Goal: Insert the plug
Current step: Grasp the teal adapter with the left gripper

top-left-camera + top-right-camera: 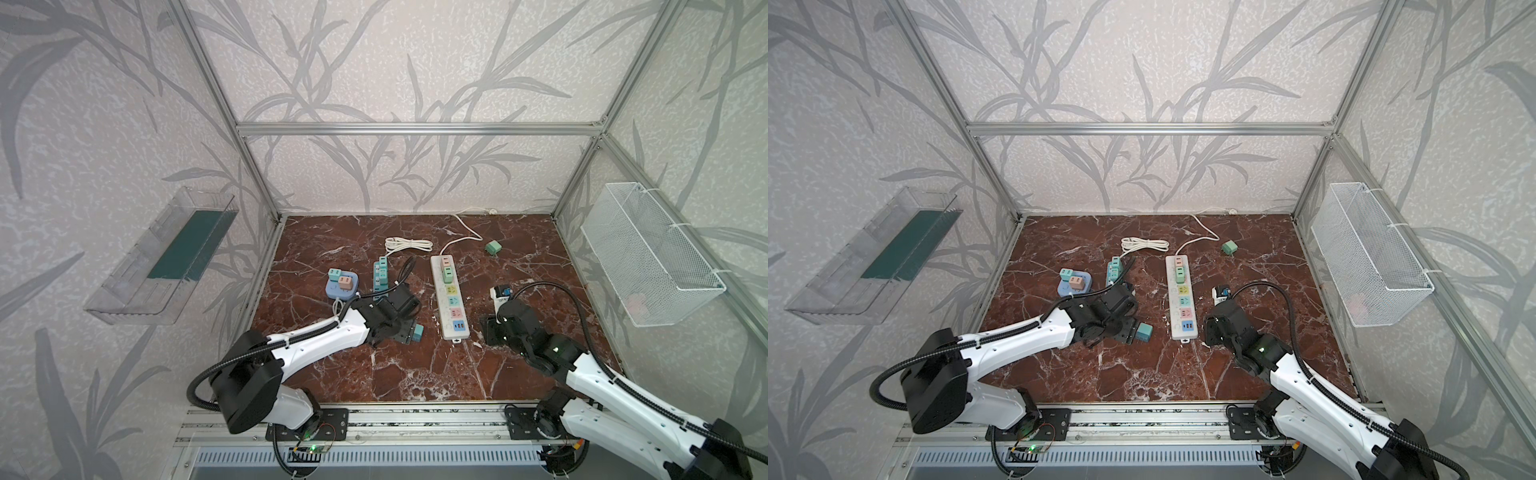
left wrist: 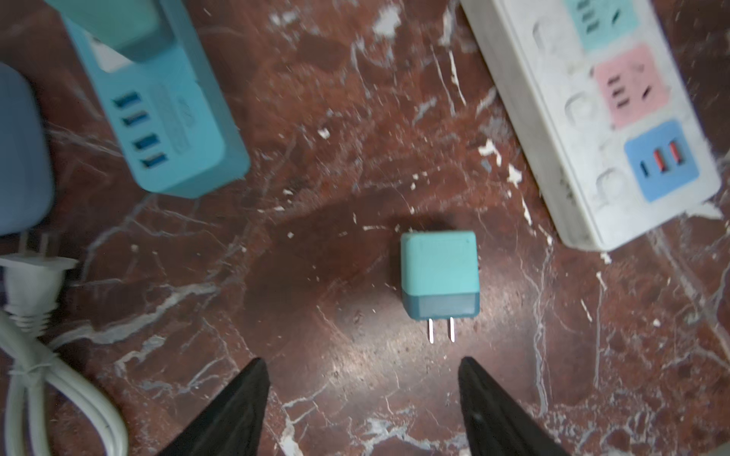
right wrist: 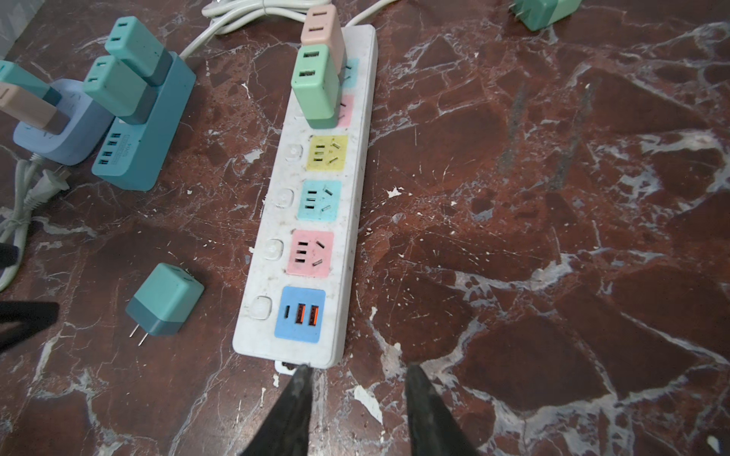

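Plainly, the plug [image 2: 439, 274] lies on open worktop [image 2: 316, 118] beside the power strip [image 2: 525, 79] end; left gripper [image 2: 363, 360], right gripper [image 3: 357, 367]: jaws apart.

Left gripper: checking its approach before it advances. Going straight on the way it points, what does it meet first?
Probably the teal plug, lying flat with its prongs facing the open left gripper, slightly off-centre. The gripper's height above it is unclear.
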Tool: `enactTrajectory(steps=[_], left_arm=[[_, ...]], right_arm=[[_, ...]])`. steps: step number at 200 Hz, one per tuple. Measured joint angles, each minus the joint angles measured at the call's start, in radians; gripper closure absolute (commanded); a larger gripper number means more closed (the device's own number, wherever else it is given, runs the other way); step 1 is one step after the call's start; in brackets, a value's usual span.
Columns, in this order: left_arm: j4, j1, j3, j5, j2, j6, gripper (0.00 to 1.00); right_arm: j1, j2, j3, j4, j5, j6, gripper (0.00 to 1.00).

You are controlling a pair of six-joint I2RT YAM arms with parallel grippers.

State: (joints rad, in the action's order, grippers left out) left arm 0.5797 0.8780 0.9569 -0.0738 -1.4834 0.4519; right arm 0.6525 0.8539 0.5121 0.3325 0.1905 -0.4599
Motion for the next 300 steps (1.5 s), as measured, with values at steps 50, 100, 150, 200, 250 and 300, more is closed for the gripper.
enactTrajectory(steps=[50, 100, 150, 200, 250, 300], left_arm=[[0.044, 0.065, 0.143, 0.034, -0.164, -0.042, 0.25], [0.049, 0.075, 0.156, 0.026, -0.273, -0.059, 0.31], [0.031, 0.075, 0.156, 0.016, -0.325, -0.06, 0.35], [0.018, 0.073, 0.164, -0.031, -0.33, -0.056, 0.35], [0.002, 0.069, 0.185, -0.056, -0.355, -0.052, 0.44], [-0.012, 0.069, 0.182, -0.058, -0.355, -0.047, 0.55]], right_arm=[[-0.001, 0.011, -0.026, -0.015, -0.044, -0.003, 0.51], [-0.004, 0.011, -0.026, -0.015, -0.055, -0.003, 0.5], [-0.005, 0.011, -0.026, -0.015, -0.062, -0.003, 0.5], [-0.005, 0.0, -0.026, -0.013, -0.053, -0.011, 0.47], [-0.005, -0.055, -0.026, -0.01, -0.034, -0.022, 0.47], [-0.005, -0.066, -0.035, 0.002, -0.034, -0.022, 0.47]])
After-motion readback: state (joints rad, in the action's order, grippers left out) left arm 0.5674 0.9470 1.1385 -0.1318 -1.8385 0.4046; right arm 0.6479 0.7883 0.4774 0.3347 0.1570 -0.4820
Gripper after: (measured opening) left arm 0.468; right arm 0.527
